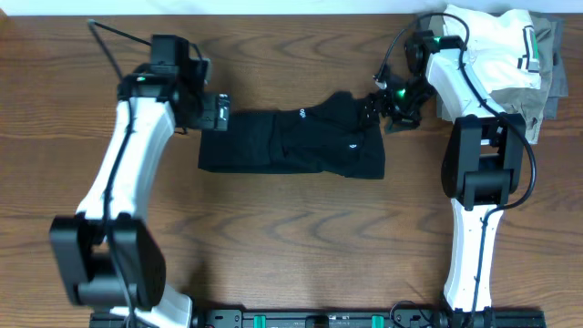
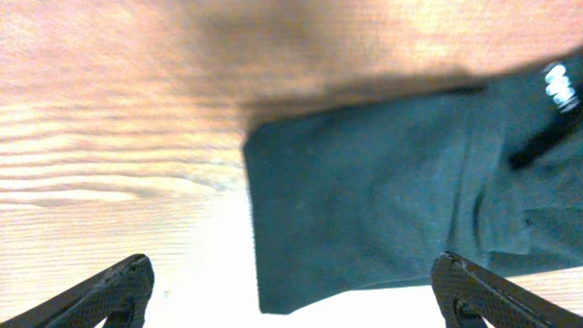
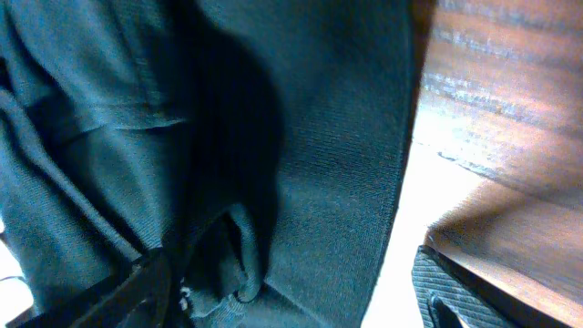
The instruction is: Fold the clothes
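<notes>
The clothes (image 1: 291, 146) are one black garment lying as a folded band across the middle of the wooden table. In the overhead view my left gripper (image 1: 217, 111) sits at its left end. The left wrist view shows that gripper (image 2: 291, 296) open wide, with the garment's left edge (image 2: 364, 200) lying flat below and between the fingers. My right gripper (image 1: 375, 106) is at the raised upper right corner. It stands open (image 3: 296, 296) over bunched black cloth (image 3: 337, 137); one finger (image 3: 137, 292) is on the cloth and the other (image 3: 455, 292) is over bare table.
A pile of folded garments lies at the back right corner: a white one with striped trim (image 1: 492, 41) on olive-grey ones (image 1: 537, 100), just behind the right arm (image 1: 478, 173). The left arm (image 1: 118, 173) runs along the table's left side.
</notes>
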You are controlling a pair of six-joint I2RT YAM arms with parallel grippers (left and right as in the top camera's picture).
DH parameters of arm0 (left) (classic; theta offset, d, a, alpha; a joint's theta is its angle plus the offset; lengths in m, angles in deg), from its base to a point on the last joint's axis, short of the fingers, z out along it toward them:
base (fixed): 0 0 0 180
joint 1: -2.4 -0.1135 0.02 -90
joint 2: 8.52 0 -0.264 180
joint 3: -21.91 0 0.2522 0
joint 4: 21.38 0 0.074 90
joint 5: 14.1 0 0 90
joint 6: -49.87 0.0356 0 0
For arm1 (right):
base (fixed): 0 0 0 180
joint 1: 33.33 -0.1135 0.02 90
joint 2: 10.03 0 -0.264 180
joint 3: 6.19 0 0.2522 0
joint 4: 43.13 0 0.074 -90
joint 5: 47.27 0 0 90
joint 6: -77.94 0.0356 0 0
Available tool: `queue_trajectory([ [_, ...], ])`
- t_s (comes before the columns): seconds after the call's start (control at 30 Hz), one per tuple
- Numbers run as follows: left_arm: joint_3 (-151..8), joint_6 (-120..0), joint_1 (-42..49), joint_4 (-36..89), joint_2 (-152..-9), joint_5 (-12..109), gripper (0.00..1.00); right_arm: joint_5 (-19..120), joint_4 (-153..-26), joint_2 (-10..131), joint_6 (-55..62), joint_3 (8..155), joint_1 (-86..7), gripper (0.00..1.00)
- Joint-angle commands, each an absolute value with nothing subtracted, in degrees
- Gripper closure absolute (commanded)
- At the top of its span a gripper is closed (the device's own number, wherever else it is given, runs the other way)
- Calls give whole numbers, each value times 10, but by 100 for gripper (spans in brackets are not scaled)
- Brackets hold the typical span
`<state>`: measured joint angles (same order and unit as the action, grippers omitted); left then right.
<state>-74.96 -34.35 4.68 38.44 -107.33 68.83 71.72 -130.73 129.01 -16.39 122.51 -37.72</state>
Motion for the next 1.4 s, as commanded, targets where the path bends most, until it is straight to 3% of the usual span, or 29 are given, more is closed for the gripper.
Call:
queue_trajectory([
  [0.0,-765,-348,37,386,-1036,693,2,747,-1297,1275,-149,1202,-369,15],
  [0.3,-765,-348,33,386,-995,693,2,937,-1191,1275,-164,1091,-360,14],
  [0.53,-765,-348,33,391,-995,693,2,1000,-1145,1275,-170,1027,-366,15],
  [0.63,-765,-348,33,391,-995,693,2,1000,-1138,1275,-170,1015,-369,31],
  [0.73,-765,-348,33,393,-995,693,2,1000,-1127,1275,-167,1013,-367,65],
  [0.8,-765,-348,33,394,-995,693,2,1000,-1115,1275,-156,1013,-364,79],
  [0.97,-765,-348,33,397,-995,693,2,1000,-1095,1274,-148,1013,-362,86],
  [1.1,-765,-348,33,397,-995,693,2,1000,-1090,1272,-148,1013,-361,98],
  [1.37,-765,-348,33,397,-995,693,2,948,-1092,1226,-142,1014,-327,99],
])
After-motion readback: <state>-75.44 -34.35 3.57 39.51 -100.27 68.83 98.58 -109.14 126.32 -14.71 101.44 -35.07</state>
